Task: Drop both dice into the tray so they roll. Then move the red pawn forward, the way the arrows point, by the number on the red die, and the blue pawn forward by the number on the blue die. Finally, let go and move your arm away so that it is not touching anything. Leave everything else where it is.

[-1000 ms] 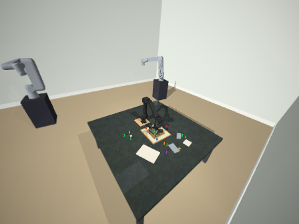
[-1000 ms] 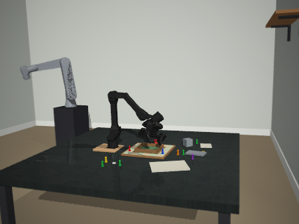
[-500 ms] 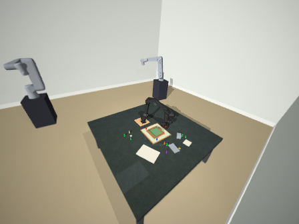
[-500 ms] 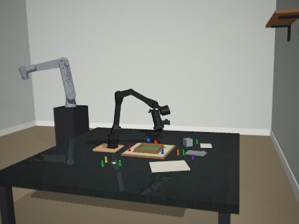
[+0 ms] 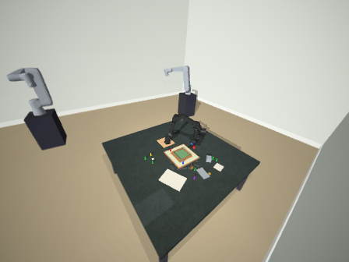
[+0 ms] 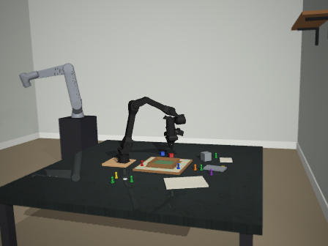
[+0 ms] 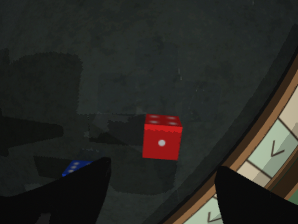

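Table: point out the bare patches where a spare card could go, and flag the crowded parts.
Bare dark table lies along the near edge, in front of the cream sheet, and at the far left corner. It is crowded around the game board: pawns left and right of it, the grey cube, and both dice under the open hand.
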### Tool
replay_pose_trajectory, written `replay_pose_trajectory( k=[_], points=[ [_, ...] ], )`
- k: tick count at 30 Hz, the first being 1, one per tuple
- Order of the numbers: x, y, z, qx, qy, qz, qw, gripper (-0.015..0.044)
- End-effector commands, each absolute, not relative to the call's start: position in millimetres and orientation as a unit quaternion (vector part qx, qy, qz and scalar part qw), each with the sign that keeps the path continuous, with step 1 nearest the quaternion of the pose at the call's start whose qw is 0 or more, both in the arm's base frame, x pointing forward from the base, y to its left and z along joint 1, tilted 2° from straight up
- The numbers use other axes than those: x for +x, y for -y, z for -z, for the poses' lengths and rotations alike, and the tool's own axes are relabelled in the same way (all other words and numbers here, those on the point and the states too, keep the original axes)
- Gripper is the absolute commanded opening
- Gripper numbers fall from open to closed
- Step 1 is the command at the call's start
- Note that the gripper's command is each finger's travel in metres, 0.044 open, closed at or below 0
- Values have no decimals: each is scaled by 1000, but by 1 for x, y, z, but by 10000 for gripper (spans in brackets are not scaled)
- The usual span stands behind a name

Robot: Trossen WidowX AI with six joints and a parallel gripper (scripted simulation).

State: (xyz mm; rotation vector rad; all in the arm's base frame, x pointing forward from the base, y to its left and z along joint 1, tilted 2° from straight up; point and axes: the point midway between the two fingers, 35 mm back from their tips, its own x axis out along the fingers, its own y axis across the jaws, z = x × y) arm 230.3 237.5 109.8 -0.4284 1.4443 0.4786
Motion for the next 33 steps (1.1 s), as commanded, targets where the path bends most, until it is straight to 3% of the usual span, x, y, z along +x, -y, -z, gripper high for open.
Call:
replay_pose_trajectory(
  k=[1,29,33],
  points=[
    [229,-238,-103,-195,-652,-218,700,275],
    [232,-240,-57,-195,-652,-218,699,275],
    [232,-240,-57,-195,-652,-218,699,170]
  ],
)
